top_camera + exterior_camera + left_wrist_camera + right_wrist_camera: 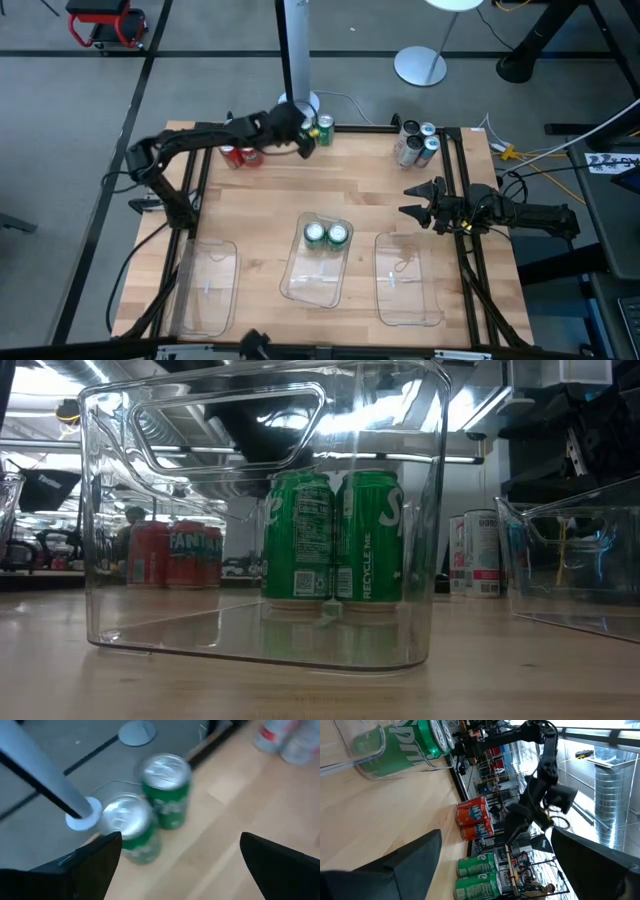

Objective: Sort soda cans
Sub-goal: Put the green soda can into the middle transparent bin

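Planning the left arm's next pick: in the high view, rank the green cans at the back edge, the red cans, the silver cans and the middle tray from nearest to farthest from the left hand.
1. Green cans, right beside the open left hand, back edge.
2. Red cans, under the left arm, back left.
3. Middle tray and silver cans, back right: too close to call.

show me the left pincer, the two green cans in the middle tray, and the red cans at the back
left pincer [308,141], high view, gap between its open fingertips
green cans in the middle tray [327,235], high view, where the two silver tops meet
red cans [240,156], high view, top of the cluster
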Motion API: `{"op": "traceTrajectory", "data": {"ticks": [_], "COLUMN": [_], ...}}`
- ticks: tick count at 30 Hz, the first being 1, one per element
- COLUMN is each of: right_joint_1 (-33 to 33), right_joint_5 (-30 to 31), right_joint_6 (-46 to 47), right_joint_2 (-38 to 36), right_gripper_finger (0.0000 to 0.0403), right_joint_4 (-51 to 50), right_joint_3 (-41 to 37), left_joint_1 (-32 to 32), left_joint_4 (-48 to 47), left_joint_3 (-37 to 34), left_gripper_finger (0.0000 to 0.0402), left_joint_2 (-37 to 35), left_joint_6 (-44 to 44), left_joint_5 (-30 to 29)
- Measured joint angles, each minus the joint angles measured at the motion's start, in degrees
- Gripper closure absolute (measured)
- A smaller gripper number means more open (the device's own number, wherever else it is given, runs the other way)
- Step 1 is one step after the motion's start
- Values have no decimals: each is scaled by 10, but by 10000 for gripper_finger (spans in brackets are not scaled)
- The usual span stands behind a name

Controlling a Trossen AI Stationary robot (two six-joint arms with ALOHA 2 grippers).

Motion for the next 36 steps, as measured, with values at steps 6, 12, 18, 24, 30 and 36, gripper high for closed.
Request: {"op": "traceTrajectory", "data": {"ticks": [6, 12, 18, 24, 30, 36], "right_joint_1": [0, 0, 0, 0, 0, 0], "right_joint_5": [0, 0, 0, 0, 0, 0], "right_joint_6": [0, -2, -2, -2, -2, -2], "right_joint_2": [0, 0, 0, 1, 3, 3], "right_gripper_finger": [27, 27, 27, 27, 27, 27], "right_joint_4": [0, 0, 0, 0, 0, 0], "right_joint_3": [0, 0, 0, 0, 0, 0], "left_joint_1": [46, 62, 65, 68, 73, 76], "left_joint_4": [32, 99, 132, 157, 160, 175], "left_joint_3": [-11, -31, -32, -32, -32, -32], "left_gripper_finger": [9, 9, 9, 9, 9, 9], "left_joint_2": [1, 8, 37, 61, 77, 94], "left_joint_6": [-43, -53, -64, -61, -54, -54], "left_joint_5": [4, 12, 16, 5, 3, 3]}}
